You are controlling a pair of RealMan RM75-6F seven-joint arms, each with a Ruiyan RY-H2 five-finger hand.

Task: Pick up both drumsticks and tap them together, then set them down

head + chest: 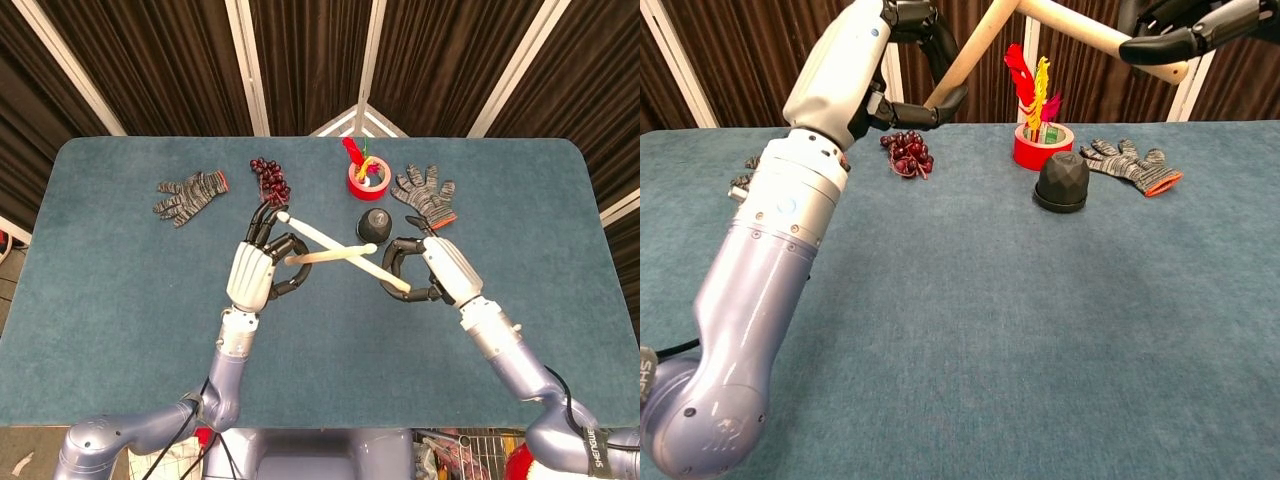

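**Q:** What does the head view show at the centre of the frame?

**A:** Two drumsticks crossed in an X above the blue table [120,300]. The left hand [252,272] pinches the butt of one drumstick [325,254], which runs right toward the black cap [374,224]. The right hand [440,268] has its fingers curled round the butt of the other drumstick [330,240], whose rounded tip lies up-left, near the left hand's fingertips [262,216]. The sticks meet at mid-frame; whether they touch there cannot be told.

**Q:** What does the chest view add?

**A:** It shows both sticks held high over the table, at the top edge of the frame. The left hand [902,70], upper left, holds its stick [975,55] between thumb and curled fingers, the shaft rising to the right. The right hand [1185,28], upper right, is mostly cut off by the frame; only dark fingers across a pale shaft [1090,22] are visible. The crossing point lies outside this frame.

**Q:** And the surroundings?

**A:** In the head view, a grey glove [190,196] lies at upper left, a cluster of dark red beads [269,178] beside it, a red tape roll [368,178] holding coloured feathers at upper centre, and a second grey glove [424,192] to its right. The left glove is all but hidden behind the arm in the chest view.
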